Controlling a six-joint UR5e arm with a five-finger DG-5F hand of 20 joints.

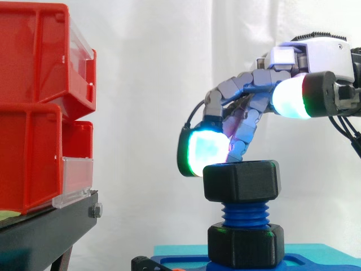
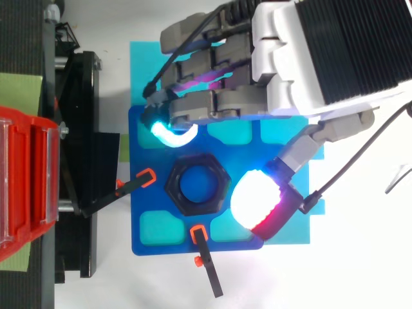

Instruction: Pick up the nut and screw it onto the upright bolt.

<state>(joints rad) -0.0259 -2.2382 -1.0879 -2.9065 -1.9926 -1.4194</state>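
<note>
Far left: red bins stacked on the black stand, set so their open fronts face the work. They play no part in this job.

Next, in the top view: two orange-tipped clamps reach in from the left & from below onto the blue plate. They prob. pin it so the bolt can't turn or slide under torque. The plate lies on a cyan mat.

Centre: the blue bolt stands upright from the plate. A lower hex nut sits at its foot, likely locking it vertical. The nut is on the bolt's top end, level, w/ a few bare threads betw. it & the lower one. It's black, matte, a chunky hex w/ rounded corners, and looks like printed plastic. From above, the blue bolt end shows thru its bore. My read: it is started on the thread but not run down yet.

Right: the hand comes in over the nut, fingers bent down & thumb spread wide, so it is open w/ nothing pinched. The cyan fingertip sits at the nut's upper left corner, touching or v. nearly; I can't tell which. The thumb pad, white w/ a green-red rim, hangs higher & off to the right, clear of the nut. The posn looks like a set-up for a turn: pads around the hex, ready to close on opposite flats & twist.
</note>
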